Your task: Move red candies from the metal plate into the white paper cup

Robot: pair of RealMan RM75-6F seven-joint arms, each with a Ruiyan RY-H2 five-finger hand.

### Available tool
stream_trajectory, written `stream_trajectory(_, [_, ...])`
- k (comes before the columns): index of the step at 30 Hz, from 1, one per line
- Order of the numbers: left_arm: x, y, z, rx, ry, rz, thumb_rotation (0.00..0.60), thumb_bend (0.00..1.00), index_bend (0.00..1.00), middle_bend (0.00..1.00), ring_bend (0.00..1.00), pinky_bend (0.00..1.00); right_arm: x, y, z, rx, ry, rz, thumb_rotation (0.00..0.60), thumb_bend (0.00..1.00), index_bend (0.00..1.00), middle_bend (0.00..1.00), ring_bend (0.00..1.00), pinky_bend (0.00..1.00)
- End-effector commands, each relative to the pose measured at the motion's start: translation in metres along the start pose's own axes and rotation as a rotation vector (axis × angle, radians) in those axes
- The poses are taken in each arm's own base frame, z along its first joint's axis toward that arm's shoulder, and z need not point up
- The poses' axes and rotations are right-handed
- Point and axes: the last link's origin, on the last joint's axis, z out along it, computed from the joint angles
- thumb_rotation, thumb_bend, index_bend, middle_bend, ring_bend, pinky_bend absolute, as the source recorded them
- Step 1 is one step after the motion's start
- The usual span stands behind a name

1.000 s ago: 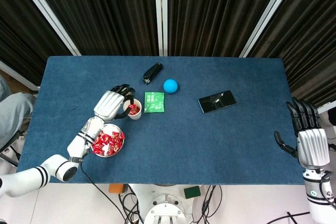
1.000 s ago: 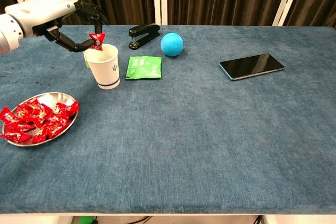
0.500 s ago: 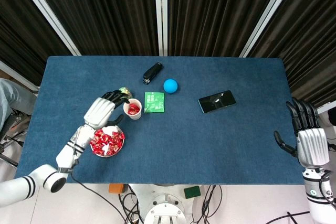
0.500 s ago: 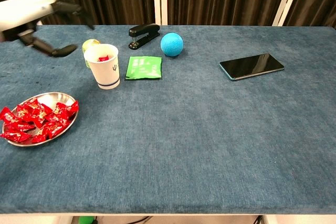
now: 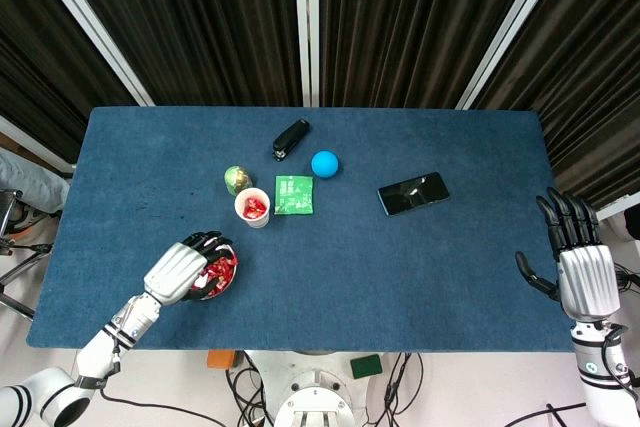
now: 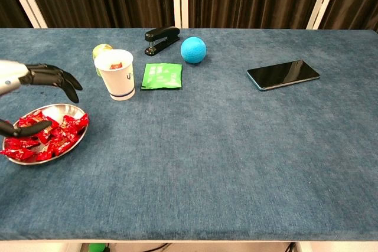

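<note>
The metal plate (image 6: 66,109) holds several red candies (image 6: 54,134) at the table's front left; in the head view the plate (image 5: 226,283) is mostly covered by my left hand. That left hand (image 5: 182,269) hovers over the plate, fingers spread and holding nothing, seen also as the left hand (image 6: 35,81) in the chest view. The white paper cup (image 6: 116,75) stands behind the plate with red candy inside; from above the cup (image 5: 252,207) shows it too. My right hand (image 5: 578,265) hangs open off the table's right edge.
A green packet (image 6: 161,75) lies right of the cup. Behind are a black stapler (image 6: 161,36), a blue ball (image 6: 193,49) and a small yellow-green ball (image 5: 237,179). A phone (image 6: 283,74) lies at the right.
My left hand released the candy into the cup, then drew back toward me and now hovers over the plate. The right hand barely moved.
</note>
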Motion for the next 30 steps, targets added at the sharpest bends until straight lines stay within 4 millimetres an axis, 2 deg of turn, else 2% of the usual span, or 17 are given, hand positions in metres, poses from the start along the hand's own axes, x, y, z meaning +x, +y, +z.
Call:
stream_trajectory(1, [-0.008,0.001,0.000,-0.014,-0.011,-0.004,0.600,0.37,0.31,0.21,0.12,0.21,0.000,0.000,-0.001,-0.001,-0.002,-0.002,0.600,0.32,0.00,0.00,0.00,0.00])
stream_trajectory(9, [-0.018,-0.001,0.007,-0.025,-0.026,0.017,0.600,0.37,0.34,0.21,0.12,0.21,-0.002,-0.002,0.000,0.000,-0.010,-0.005,0.600,0.32,0.00,0.00,0.00,0.00])
stream_trajectory(24, [-0.025,-0.006,0.015,-0.002,-0.041,0.048,0.600,0.38,0.43,0.21,0.12,0.21,-0.003,-0.001,0.002,-0.006,-0.012,-0.009,0.600,0.32,0.00,0.00,0.00,0.00])
stream_trajectory(30, [-0.026,-0.005,0.018,0.000,-0.036,0.053,0.600,0.38,0.49,0.21,0.12,0.21,-0.003,-0.001,0.002,-0.009,-0.012,-0.011,0.600,0.32,0.00,0.00,0.00,0.00])
